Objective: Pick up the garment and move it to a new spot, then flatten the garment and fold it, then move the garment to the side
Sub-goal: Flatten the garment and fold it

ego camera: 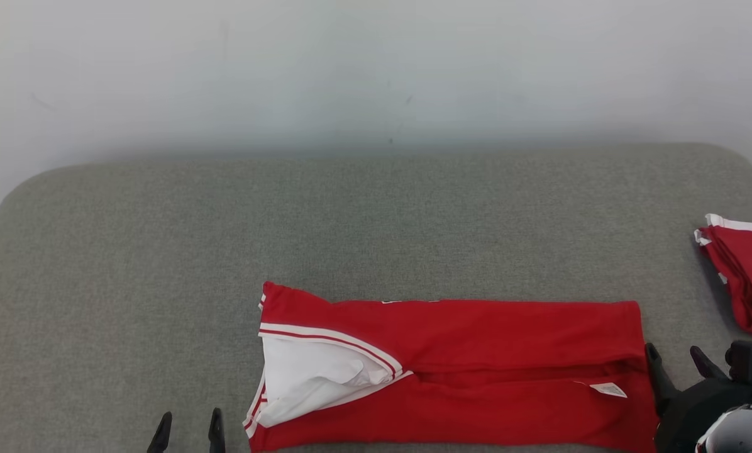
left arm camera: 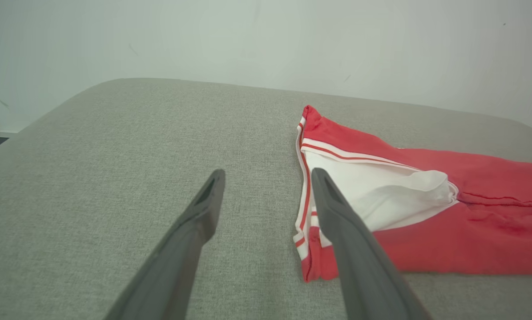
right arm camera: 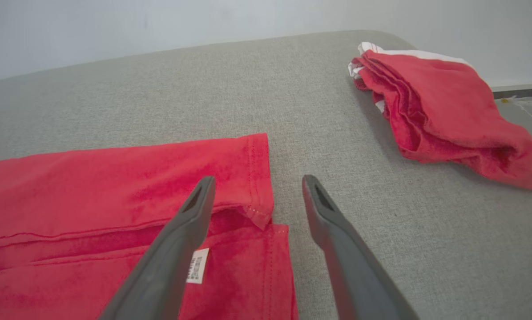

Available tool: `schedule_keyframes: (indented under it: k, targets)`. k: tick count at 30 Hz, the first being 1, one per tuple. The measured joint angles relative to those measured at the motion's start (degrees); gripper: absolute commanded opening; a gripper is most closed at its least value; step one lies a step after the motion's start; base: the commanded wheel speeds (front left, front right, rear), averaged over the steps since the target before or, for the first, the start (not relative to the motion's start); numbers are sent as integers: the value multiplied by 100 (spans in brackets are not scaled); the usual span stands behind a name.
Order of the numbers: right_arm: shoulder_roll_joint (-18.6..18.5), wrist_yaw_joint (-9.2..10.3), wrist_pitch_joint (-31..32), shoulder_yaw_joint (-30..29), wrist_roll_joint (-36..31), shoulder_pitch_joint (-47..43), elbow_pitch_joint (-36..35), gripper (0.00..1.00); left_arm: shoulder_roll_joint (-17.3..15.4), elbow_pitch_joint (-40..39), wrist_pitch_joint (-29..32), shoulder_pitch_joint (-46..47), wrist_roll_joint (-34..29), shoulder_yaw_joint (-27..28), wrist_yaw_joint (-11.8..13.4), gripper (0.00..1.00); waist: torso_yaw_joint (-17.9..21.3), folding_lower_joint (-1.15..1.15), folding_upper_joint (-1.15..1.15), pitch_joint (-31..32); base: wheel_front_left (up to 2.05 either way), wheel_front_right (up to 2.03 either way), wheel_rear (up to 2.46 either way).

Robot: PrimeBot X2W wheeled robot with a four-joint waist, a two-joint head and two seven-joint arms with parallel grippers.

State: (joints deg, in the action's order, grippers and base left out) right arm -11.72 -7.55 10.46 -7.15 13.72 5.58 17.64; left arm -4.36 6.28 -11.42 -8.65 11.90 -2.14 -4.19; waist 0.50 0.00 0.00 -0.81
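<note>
A grey fabric-covered pad with rounded corners carries two things. A red garment lies flat on it as a long folded strip, toward 5 o'clock from the pad's middle, with white lining showing at its 9 o'clock end. A folded red bundle lies at 3 o'clock, apart from it.

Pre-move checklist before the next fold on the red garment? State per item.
1. Left gripper open and empty: ok.
2. Right gripper open and empty: ok.
3. Grippers at opposite ends of the garment, left by the collar end, right by the hem: ok.
4. Garment folded into a long strip on the grey surface: ok.
5. Collar end flat: not ok, the white inner fabric bulges up.
6. Second folded garment lies apart from the strip: ok.
</note>
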Motion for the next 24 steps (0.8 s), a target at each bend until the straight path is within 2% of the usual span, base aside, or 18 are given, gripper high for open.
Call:
schedule_keyframes:
  k: [9,19,24]
  targets:
    - [21,0,882,-263,94,359,259,100,-79,-290,151,128,16,-105,9,100,-156,0,0,-299,0,0,0]
    - [94,0,1374,-705,-313,660,681,100,-107,-401,160,297,-27,-202,22,100,-370,0,0,-629,0,0,0]
    - [244,0,1652,-868,-409,767,757,100,-116,-394,146,327,-27,-224,62,100,-472,0,0,-775,0,0,0]
